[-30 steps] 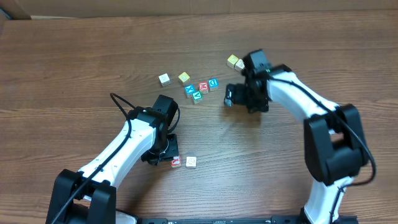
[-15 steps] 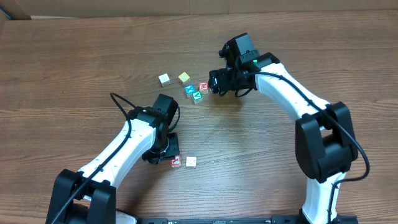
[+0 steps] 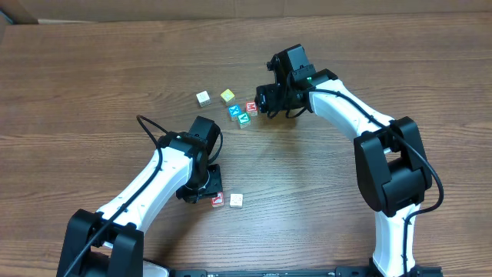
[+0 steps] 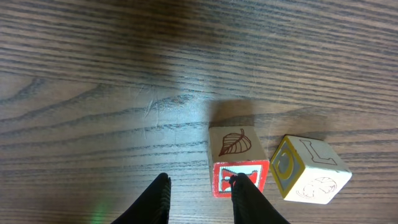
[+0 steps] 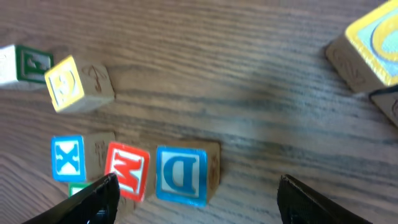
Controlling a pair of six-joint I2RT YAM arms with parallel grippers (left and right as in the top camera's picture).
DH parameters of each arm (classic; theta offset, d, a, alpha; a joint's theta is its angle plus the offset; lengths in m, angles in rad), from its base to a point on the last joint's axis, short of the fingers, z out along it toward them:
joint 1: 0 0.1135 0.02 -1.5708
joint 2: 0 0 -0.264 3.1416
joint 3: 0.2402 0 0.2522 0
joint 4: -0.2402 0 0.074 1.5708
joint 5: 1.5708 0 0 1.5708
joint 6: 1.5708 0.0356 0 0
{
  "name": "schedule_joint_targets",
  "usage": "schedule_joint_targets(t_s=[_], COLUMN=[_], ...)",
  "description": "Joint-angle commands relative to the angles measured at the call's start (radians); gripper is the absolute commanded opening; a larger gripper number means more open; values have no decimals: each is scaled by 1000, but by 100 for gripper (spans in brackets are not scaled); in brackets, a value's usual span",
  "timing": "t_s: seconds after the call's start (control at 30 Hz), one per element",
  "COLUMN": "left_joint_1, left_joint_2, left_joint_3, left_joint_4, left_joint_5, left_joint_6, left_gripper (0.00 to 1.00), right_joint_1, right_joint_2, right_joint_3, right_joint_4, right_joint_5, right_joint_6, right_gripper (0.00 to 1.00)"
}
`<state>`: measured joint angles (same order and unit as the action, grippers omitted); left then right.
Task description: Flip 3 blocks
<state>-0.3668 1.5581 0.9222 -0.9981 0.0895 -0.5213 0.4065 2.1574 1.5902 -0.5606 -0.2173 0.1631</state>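
In the overhead view, the red-faced block [image 3: 217, 200] and the whitish block [image 3: 236, 200] are seen side by side toward the near edge of the worktop [image 3: 92, 69], with the left pincer [image 3: 209, 187] lowered just beside the red-faced one. The right pincer [image 3: 265, 100] is held over the cluster nearer the far edge, where the D block is hidden beneath it. In the left wrist view, the left pincer [image 4: 200, 180] is shown narrowly open, with bare wood and part of the red-faced block in its gap and nothing gripped. One finger [image 4: 247, 198] is set against the red face of the red-faced block [image 4: 238, 160], though contact cannot be confirmed, and the whitish block [image 4: 309, 171] lies just beside it, turned at an angle. In the right wrist view, the right pincer [image 5: 198, 182] is spread wide and empty, with the D block [image 5: 183, 174] framed between its fingers, blue face up. The red M cube [image 5: 127, 171] lies close against that block, with the blue X cube [image 5: 67, 155] beyond. The step in hand is judged to be the approach to the D block; a descent and a closing across its sides are called for, with the red M cube left undisturbed
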Motion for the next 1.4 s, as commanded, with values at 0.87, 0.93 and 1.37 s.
schedule_joint_targets(t_s=[0.87, 0.93, 1.37], left_joint_1=[-6, -6, -6], left_joint_2=[-5, -5, -5], left_joint_3=[21, 21, 21], left_joint_4=[-19, -18, -16], left_joint_5=[30, 36, 36], left_joint_6=[2, 2, 1], left_gripper=[28, 28, 29], right_joint_1=[54, 51, 30], right_joint_2=[81, 80, 10], right_joint_3=[8, 9, 43], right_joint_4=[0, -14, -35], right_joint_5=[34, 65, 85], right_joint_6=[171, 195, 292], right_gripper=[43, 41, 100])
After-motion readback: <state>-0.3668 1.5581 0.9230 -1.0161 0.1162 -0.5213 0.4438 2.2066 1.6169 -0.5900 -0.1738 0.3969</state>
